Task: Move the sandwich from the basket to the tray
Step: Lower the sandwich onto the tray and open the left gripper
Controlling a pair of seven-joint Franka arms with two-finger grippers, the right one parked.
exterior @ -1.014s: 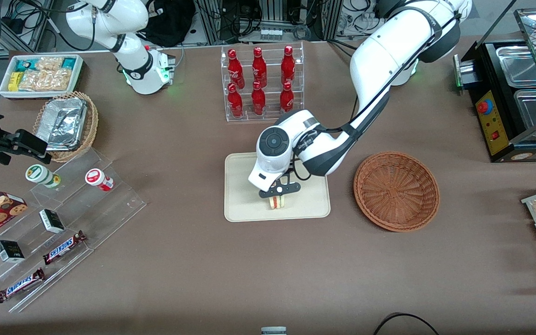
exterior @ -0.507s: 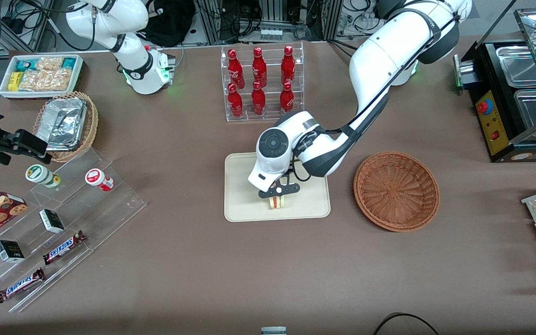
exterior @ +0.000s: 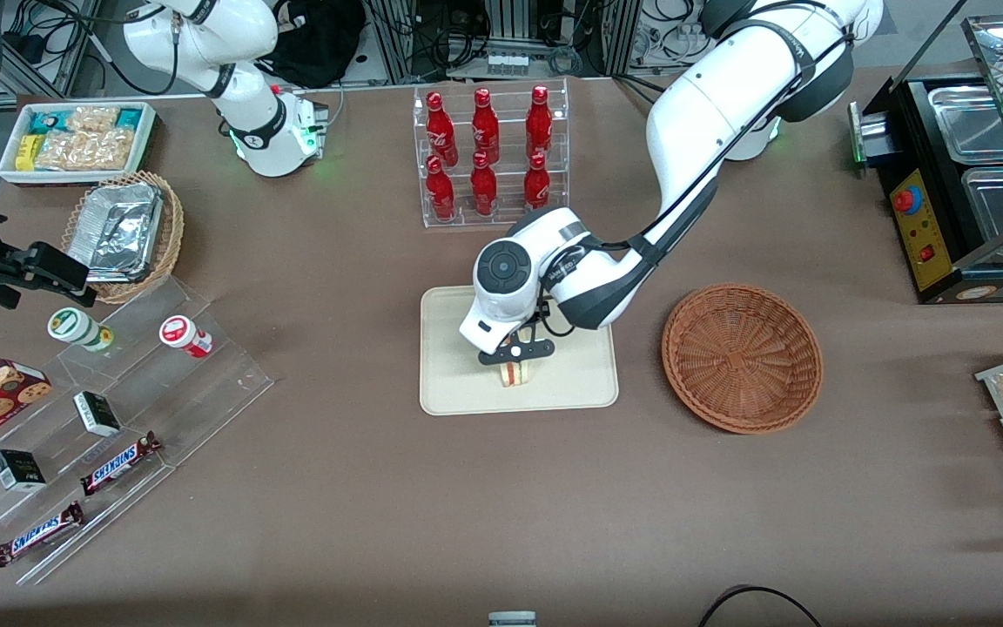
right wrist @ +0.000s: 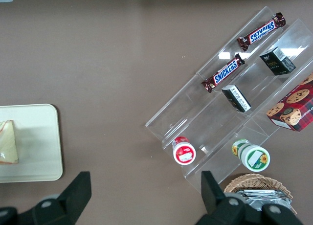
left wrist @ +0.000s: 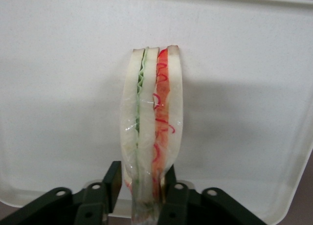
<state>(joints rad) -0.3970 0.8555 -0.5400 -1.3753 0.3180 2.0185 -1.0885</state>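
Gripper (left wrist: 142,183) of mine pinches the sandwich (left wrist: 151,122) upright over the tray (exterior: 449,383); the basket (exterior: 742,357) sits empty. It probably touches the tray already, so I should part the fingers slowly, then lift straight.

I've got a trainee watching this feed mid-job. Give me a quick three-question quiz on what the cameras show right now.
1. True or false: the basket holds nothing.
2. The sandwich is: A) lying flat in the basket, B) standing on edge over the tray, C) on the bare table.
3. Fill in: the left end effector is ____ on the sandwich.

Key:
1. True.
2. B; its filling edge faces the wrist camera.
3. Shut; a finger presses each bread face, above the tray.
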